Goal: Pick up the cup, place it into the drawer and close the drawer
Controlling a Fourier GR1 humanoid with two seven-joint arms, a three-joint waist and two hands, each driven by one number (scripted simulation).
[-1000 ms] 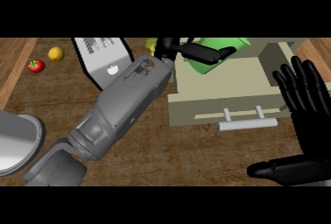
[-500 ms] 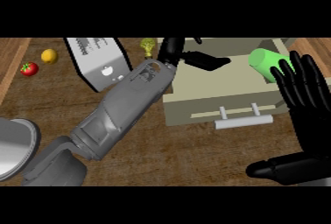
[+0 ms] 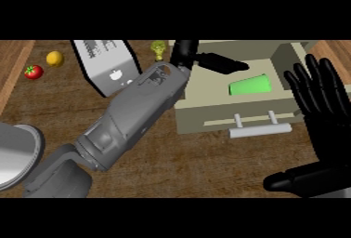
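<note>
Cup: the green cup [image 3: 251, 86] lay inside the open drawer [image 3: 205, 104], toward its right wall, apart from my hands. I judged the placing step done.

Left hand: my left hand [image 3: 209, 60] hung over the drawer's back-left corner, fingers extended toward the cup and holding nothing. I judged it was there because it had delivered the cup.

Right hand: my right hand [image 3: 319, 100] showed at the counter's right edge, beside the drawer, fingers straight and spread, pointing up, thumb out below. It was resting, touching nothing that I could confirm.

Drawer: it stood pulled out, its front panel and pale handle [image 3: 259, 129] facing my side of the counter [image 3: 205, 158]. Closing was not yet done; I judged the front needs a push toward the far edge once my left hand is out of the way.

Risk: my left forearm crossed the drawer's left corner and could obstruct closing.

Other items: a tomato [image 3: 33, 72], a lemon [image 3: 55, 58] near the far-left corner.
</note>
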